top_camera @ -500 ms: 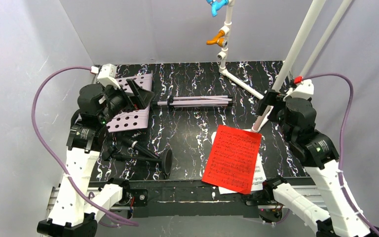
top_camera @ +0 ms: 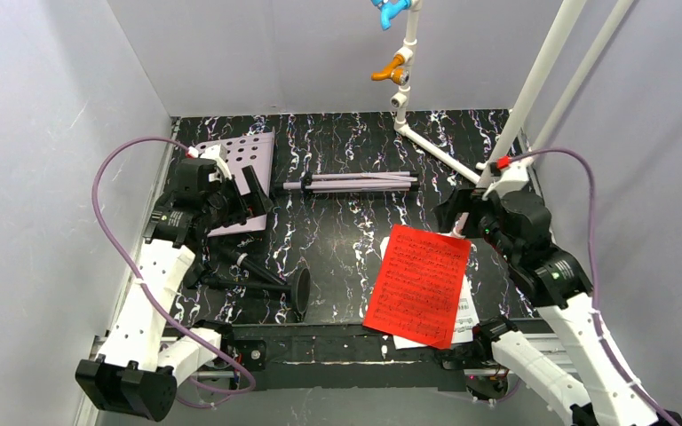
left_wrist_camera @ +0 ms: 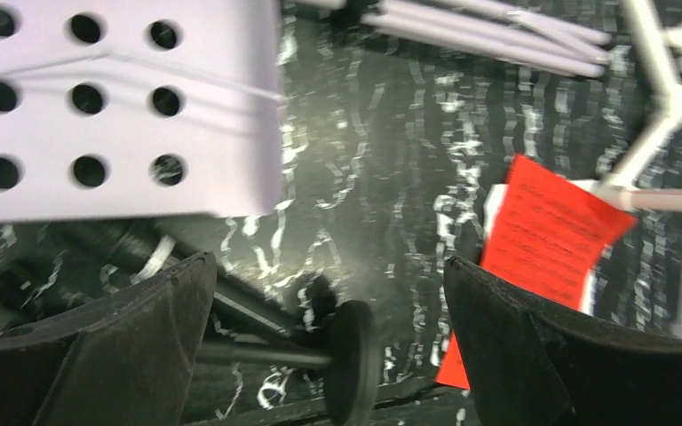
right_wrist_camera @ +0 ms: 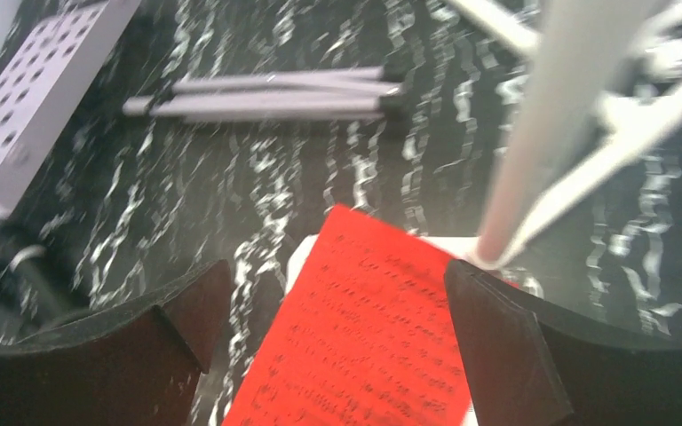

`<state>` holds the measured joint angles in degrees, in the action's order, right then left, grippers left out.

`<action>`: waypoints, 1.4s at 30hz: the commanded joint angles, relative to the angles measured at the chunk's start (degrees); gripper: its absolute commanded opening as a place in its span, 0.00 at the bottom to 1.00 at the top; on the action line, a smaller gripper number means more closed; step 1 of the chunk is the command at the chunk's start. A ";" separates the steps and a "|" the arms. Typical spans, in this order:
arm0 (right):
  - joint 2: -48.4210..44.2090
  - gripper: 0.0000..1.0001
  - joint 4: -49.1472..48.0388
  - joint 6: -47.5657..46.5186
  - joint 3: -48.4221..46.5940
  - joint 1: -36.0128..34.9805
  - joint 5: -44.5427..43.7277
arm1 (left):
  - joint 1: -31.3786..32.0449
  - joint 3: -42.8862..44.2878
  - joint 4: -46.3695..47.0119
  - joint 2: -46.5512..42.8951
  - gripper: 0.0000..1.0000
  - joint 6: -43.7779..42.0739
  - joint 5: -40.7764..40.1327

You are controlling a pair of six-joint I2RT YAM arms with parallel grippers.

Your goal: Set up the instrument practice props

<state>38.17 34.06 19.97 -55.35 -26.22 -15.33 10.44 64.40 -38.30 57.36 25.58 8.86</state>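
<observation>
The lilac perforated stand plate [top_camera: 247, 169] lies flat at the back left; it also shows in the left wrist view [left_wrist_camera: 115, 106]. Its folded tripod legs [top_camera: 355, 183] lie apart at the back centre. The black microphone on its round-based stand [top_camera: 266, 277] lies on its side at the front left, and its base shows in the left wrist view [left_wrist_camera: 351, 355]. The red page [top_camera: 419, 284] lies on a white page [top_camera: 466, 315] at the front right. My left gripper [top_camera: 253, 195] is open and empty beside the plate. My right gripper [top_camera: 453, 217] is open and empty above the red page [right_wrist_camera: 364, 337].
A white pipe frame [top_camera: 533, 80] with orange [top_camera: 391, 67] and blue [top_camera: 391, 11] taps rises at the back right; its foot [top_camera: 440, 151] runs across the black marbled table [top_camera: 346, 240]. Grey walls close in both sides.
My left arm has moved down toward the plate's right edge. My right arm has moved left and lower, toward the top of the red page. The props have not moved.
</observation>
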 commanded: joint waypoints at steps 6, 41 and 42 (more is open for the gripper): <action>8.04 1.00 -12.21 -4.50 2.87 -0.92 33.51 | -3.25 -2.94 -9.85 1.71 1.00 5.47 -11.06; 24.18 1.00 -25.51 -8.68 -2.40 -35.83 9.41 | -14.61 -43.32 50.42 -1.47 0.73 53.39 -10.91; 24.08 1.00 -25.61 -8.52 -2.31 -35.82 9.35 | -14.62 -43.57 51.29 -1.18 0.67 53.49 -11.14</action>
<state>63.99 9.76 11.75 -55.92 -61.69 -4.43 -4.34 22.26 7.77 55.13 80.71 1.02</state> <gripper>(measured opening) 1.000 0.746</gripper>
